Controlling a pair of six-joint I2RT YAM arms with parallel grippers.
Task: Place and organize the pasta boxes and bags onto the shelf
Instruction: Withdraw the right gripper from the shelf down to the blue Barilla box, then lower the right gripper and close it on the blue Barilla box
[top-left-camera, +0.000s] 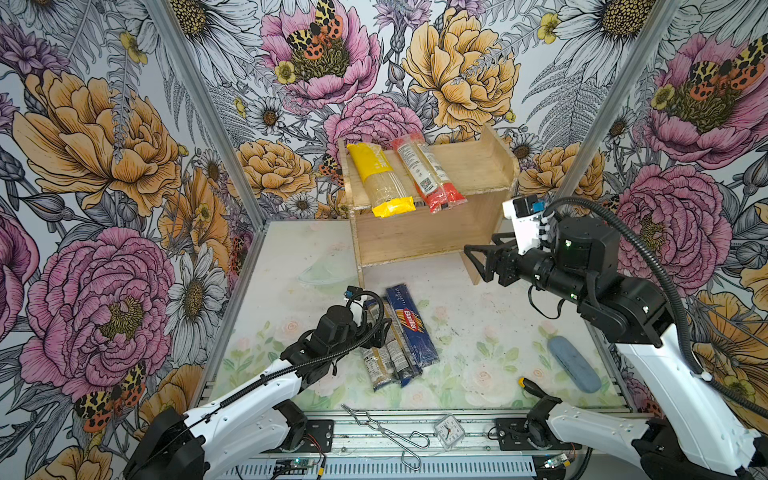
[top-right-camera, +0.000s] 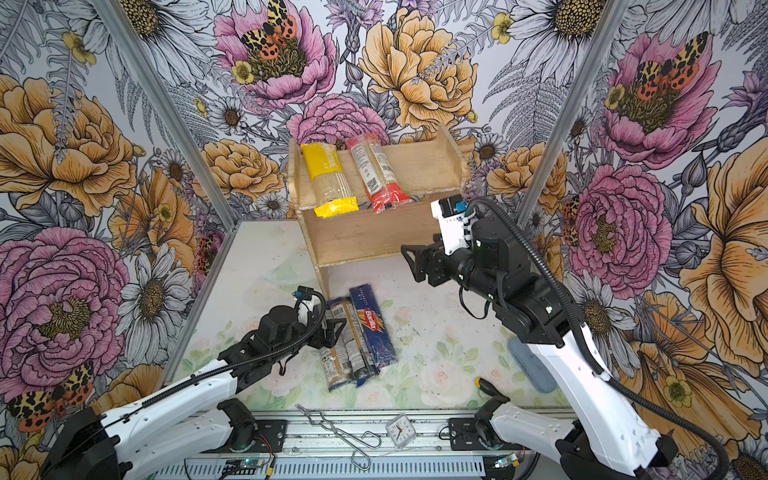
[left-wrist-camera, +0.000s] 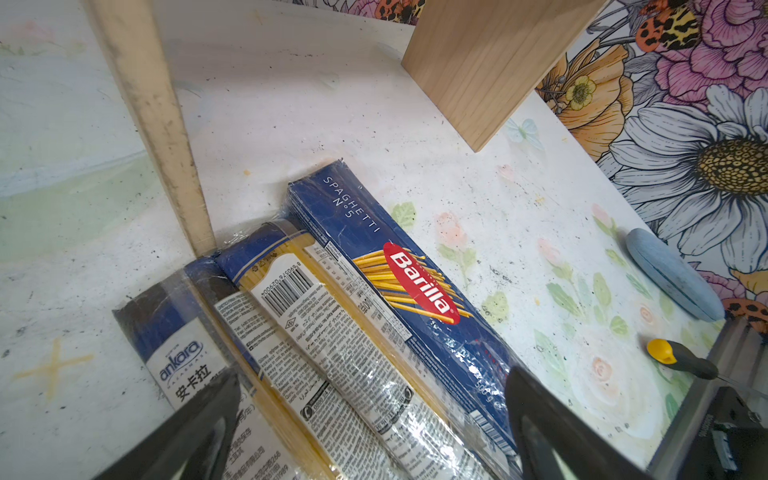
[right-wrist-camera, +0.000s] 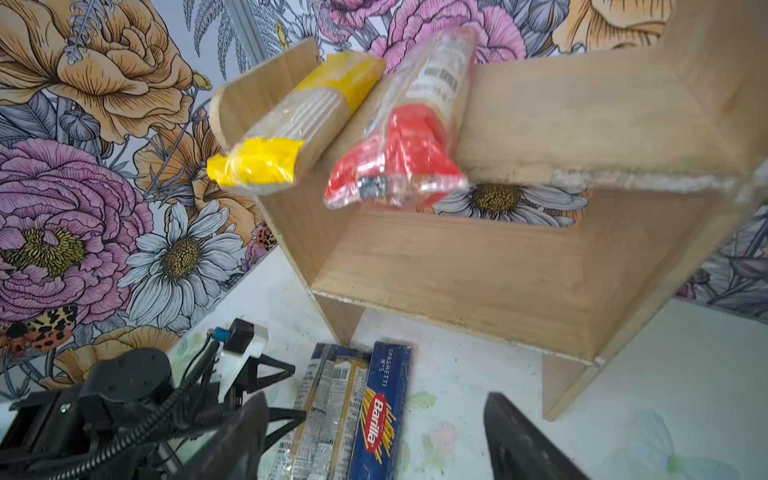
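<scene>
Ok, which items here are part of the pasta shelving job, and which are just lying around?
Job: shelf; yellow-ended pack and red-ended pack on its top tier; Barilla box, Ankara pack and slim clear pack on the table.
Lying about: blue case, screwdriver, metal tongs, small clock.

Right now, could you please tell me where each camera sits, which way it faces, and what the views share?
Both top views: high at the front, looking down and back at the shelf; the left gripper and right gripper show.
Left wrist: low, facing along the Barilla box toward the shelf; its open fingers show.
Right wrist: raised, facing the shelf front and yellow-ended pack; its fingers and the left gripper show.
Shared: all four see the Barilla box.
</scene>
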